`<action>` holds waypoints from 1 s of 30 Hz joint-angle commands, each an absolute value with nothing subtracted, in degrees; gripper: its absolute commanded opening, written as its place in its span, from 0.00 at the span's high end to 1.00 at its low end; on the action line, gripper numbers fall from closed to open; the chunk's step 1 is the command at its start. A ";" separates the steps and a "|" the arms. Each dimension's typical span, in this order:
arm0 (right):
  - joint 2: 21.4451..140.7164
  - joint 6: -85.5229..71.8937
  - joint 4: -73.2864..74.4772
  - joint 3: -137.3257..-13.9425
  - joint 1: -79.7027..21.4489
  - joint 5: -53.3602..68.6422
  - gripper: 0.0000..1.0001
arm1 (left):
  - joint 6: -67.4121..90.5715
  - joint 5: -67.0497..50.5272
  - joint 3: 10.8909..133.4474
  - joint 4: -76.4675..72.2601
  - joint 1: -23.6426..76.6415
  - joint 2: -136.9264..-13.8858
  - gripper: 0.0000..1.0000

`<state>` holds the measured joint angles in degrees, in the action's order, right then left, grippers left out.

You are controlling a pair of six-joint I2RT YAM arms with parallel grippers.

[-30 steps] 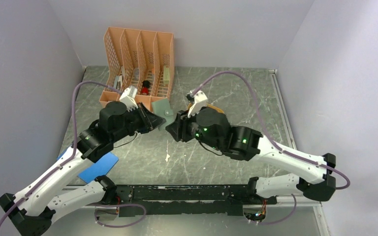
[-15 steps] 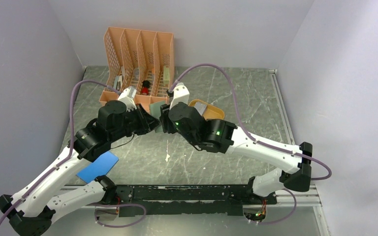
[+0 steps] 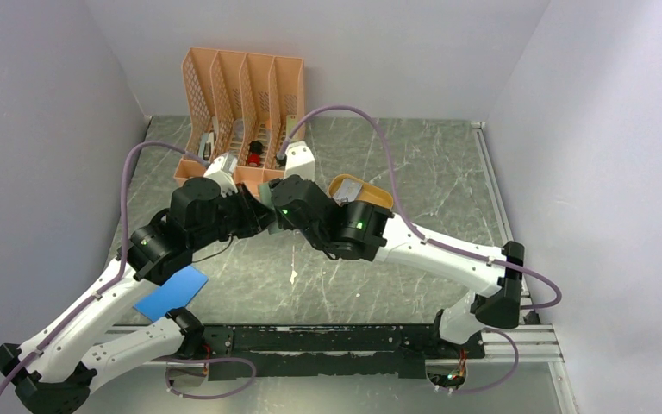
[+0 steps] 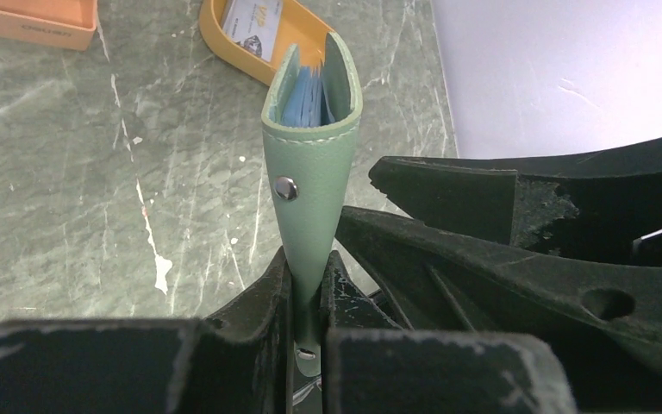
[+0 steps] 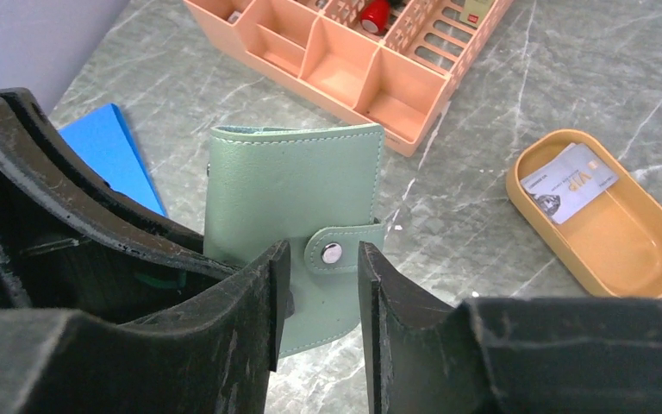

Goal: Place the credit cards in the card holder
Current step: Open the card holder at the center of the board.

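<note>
One step at a time, working left to right. Ignore the blue sheet [image 3: 172, 293] lying flat on the counter [image 3: 448, 172] at far left. Trust the left fingers [image 4: 276, 293], pinched shut on the bottom edge of the card holder [image 4: 310, 164], stood upright and apparently clear of the counter, open end uppermost, pale blue pockets just showing inside. Hold that pinch firm to prevent twisting. Next, attend to the right fingers [image 5: 371, 285], standing partly apart and straddling the snap tab [image 5: 336, 252] without gripping it. Close on the tab alone, not on the cover beneath. Peel outward, away from the stud, pulling against the left clamp and not sideways; expect a stiff snap and some flex in the thin leather. Mind the left fingers, crowded very near. Leave until later the orange tray [image 5: 646, 259] further right on the counter, with at least one of the credit cards [image 5: 573, 181] lying flat inside, well apart from the holder. Judging by the fastened tab, early days: no card loaded.
</note>
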<state>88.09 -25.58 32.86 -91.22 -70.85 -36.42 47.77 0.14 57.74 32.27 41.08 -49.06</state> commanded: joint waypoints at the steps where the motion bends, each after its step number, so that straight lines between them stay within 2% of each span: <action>1: 90.50 -26.22 37.73 -93.54 -71.10 -39.38 0.63 | 46.90 -0.09 59.59 30.85 41.39 -47.92 0.95; 11: 95.13 -26.57 43.72 -97.03 -71.10 -42.22 0.75 | 46.61 -0.09 59.59 30.54 41.33 -47.30 0.95; 16: 96.22 -26.45 44.74 -97.12 -71.02 -42.73 0.87 | 46.67 -0.09 59.38 30.47 41.36 -47.11 0.95; 24: 96.53 -26.96 46.17 -96.49 -70.63 -45.10 1.00 | 46.67 -0.09 59.35 30.92 41.39 -46.66 0.95; 30: 94.03 -29.19 47.36 -93.73 -69.56 -47.37 1.00 | 46.98 3.76 58.00 32.52 41.32 -46.51 0.95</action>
